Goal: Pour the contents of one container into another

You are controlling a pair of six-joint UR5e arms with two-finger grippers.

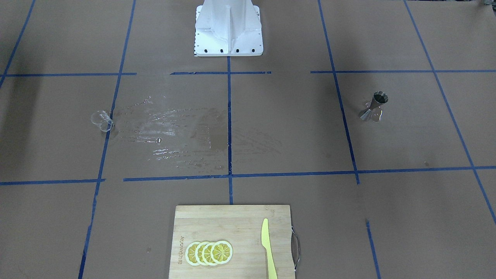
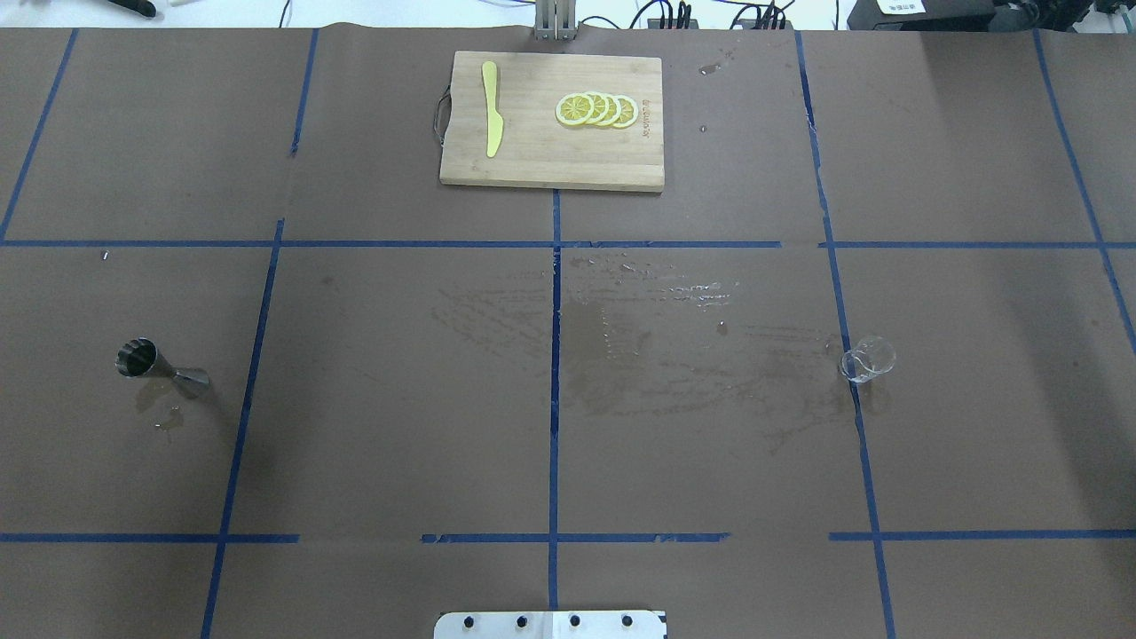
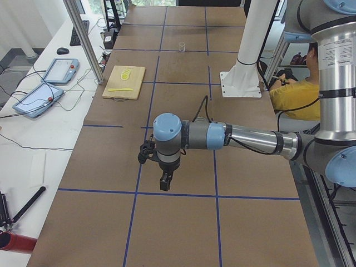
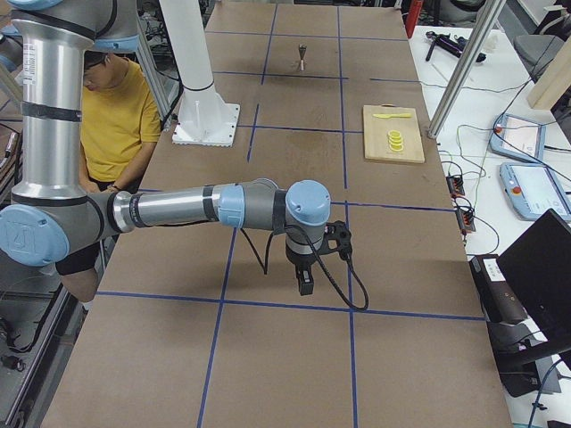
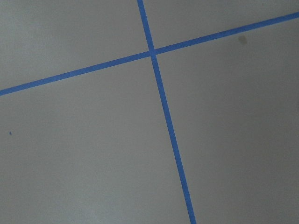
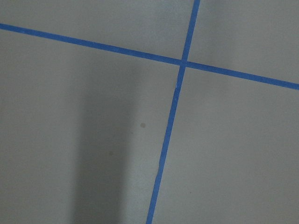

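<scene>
I see the table (image 2: pixel 399 426) covered in brown paper with a blue tape grid (image 2: pixel 554 399). The steel jigger (image 2: pixel 162 367) stands on the robot's left. The glass measuring cup (image 2: pixel 867 360) sits on a tape line at its right, well apart. Wet streaks (image 2: pixel 657 355) lie between them, and a wooden cutting board (image 2: pixel 532 164) lies at the far edge.

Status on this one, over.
Left end effector, right end effector: away from containers, state unreadable. Glass cup, jigger standing apart, ungrasped. Wet smear between them.
</scene>
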